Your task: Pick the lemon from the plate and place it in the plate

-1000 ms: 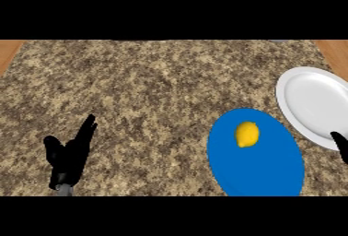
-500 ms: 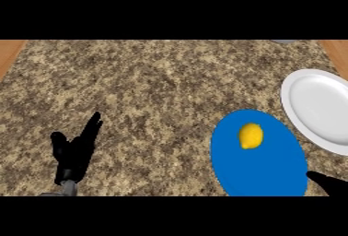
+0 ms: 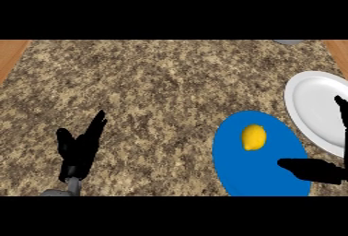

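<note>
At the lower left of the granite counter (image 3: 156, 92), the left hand (image 3: 79, 146) rests with fingers straight and pointing up, holding nothing. Right of centre: blue plate (image 3: 234, 170) with the lemon (image 3: 253, 137) lying on its upper half, untouched. At the right edge, the right hand (image 3: 314, 169) is spread wide, thumb over the blue plate's lower right, a fingertip showing over the white plate (image 3: 309, 106). White plate sits just beside the blue one, upper right.
</note>
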{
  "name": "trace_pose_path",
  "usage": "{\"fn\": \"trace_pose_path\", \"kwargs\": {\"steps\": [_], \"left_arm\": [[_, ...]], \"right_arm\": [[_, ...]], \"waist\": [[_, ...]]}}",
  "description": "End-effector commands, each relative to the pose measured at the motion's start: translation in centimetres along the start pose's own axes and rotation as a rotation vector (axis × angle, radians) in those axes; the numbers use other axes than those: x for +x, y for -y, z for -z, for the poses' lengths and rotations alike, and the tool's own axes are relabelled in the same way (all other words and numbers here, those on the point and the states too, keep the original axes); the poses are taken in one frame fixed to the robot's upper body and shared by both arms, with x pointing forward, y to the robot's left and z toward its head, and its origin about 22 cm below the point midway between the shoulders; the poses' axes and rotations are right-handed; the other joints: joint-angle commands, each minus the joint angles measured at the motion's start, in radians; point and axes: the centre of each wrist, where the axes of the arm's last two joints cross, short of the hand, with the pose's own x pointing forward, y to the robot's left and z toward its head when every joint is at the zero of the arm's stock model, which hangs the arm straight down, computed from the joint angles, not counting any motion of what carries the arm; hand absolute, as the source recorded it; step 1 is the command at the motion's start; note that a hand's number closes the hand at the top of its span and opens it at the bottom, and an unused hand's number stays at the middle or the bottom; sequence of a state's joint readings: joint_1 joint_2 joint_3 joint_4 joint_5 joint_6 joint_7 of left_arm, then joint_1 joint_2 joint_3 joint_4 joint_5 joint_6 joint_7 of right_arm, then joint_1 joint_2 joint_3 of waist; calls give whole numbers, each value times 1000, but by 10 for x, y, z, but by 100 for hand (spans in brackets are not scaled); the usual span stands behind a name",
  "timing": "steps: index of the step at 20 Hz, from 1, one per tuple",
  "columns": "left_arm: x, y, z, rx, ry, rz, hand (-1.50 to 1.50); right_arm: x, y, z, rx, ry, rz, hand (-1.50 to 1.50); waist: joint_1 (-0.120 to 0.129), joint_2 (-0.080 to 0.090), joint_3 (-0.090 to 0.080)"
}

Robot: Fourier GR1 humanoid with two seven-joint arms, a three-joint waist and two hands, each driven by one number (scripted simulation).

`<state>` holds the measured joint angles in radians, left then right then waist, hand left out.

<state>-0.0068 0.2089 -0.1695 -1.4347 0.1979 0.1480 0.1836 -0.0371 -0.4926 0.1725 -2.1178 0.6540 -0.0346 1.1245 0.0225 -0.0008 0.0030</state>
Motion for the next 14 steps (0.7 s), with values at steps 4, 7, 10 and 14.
{"fn": "trace_pose_path", "kwargs": {"steps": [4,7,10,14], "left_arm": [[-6,-9,-8,-22,-25,-20,0],[8,8,1,-33,-43,-27,0],[-12,1,-11,-32,-33,-21,0],[-17,9,1,-25,-35,-15,0]], "right_arm": [[21,-41,14,34,-178,-107,-150],[42,-49,2,103,-190,-107,-150],[50,-71,15,148,-193,-82,-150],[52,-82,10,160,-178,-70,-150]], "waist": [[-4,2,-4],[-11,2,-4],[-6,2,-4],[-20,3,-4]]}}
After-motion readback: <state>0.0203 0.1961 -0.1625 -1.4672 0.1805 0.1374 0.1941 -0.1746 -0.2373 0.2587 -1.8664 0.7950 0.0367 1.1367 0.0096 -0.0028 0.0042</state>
